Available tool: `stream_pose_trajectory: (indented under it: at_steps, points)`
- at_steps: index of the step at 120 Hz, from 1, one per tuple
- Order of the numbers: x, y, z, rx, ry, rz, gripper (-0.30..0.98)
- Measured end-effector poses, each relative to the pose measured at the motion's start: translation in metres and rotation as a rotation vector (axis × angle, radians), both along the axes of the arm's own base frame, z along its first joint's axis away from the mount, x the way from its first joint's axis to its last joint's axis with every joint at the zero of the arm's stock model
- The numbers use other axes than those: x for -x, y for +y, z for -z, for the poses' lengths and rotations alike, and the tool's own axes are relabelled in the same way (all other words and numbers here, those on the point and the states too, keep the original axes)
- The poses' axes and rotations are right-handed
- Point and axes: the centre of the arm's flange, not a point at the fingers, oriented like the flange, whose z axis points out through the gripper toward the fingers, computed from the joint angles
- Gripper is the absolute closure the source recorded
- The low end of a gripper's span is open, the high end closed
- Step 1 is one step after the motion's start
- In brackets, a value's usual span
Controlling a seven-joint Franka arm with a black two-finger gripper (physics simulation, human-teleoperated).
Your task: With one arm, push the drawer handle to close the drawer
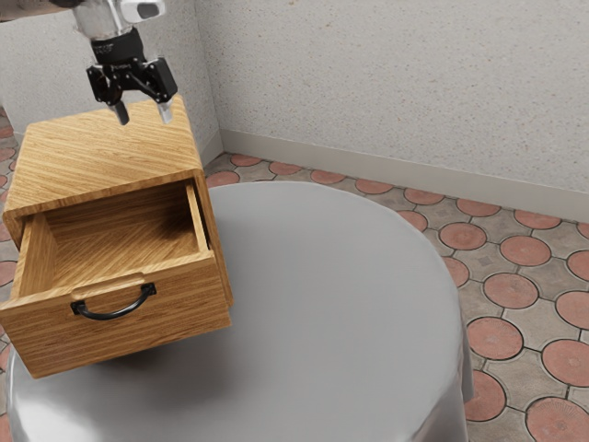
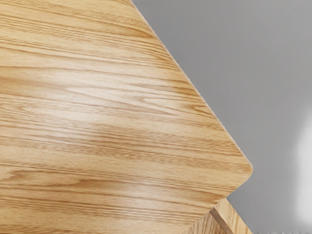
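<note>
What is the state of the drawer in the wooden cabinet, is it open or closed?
Open: the drawer stands out from the cabinet, and its inner floor is visible behind the front with the black handle.

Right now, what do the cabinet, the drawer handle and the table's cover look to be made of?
Cabinet: wood or a wood-look laminate, lightly glossy; streaky tan grain and a pale sheen on top.
Drawer handle: probably black-painted metal, though plastic is possible; dark, slim, with a bright highlight.
Table cover: seemingly smooth grey cloth, satiny; it hangs in folds at the edge.
</note>
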Motion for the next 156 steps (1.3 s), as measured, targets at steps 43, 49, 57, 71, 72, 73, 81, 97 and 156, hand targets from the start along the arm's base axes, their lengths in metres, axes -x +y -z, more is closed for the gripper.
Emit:
stream_pose_trajectory:
  at_steps: [43, 49, 57, 71, 72, 73, 81, 97, 156]
  points:
    - [0.184, -0.079, 0.078, -0.067, 0.067, -0.003, 0.05]
    - [0.205, -0.107, 0.085, -0.084, 0.059, -0.012, 0.09]
    - [0.226, -0.132, 0.091, -0.079, 0.06, -0.057, 0.16]
    - [0.267, -0.169, 0.096, -0.057, 0.055, -0.154, 0.24]
    - [0.269, -0.172, 0.095, -0.056, 0.053, -0.159, 0.24]
    - [0.273, -0.174, 0.095, -0.055, 0.051, -0.166, 0.25]
    - [0.294, -0.189, 0.1, -0.042, 0.056, -0.217, 0.29]
    - [0.318, -0.206, 0.12, -0.021, 0.1, -0.304, 0.35]
    - [0.295, -0.197, 0.145, -0.072, 0.127, -0.727, 0.65]
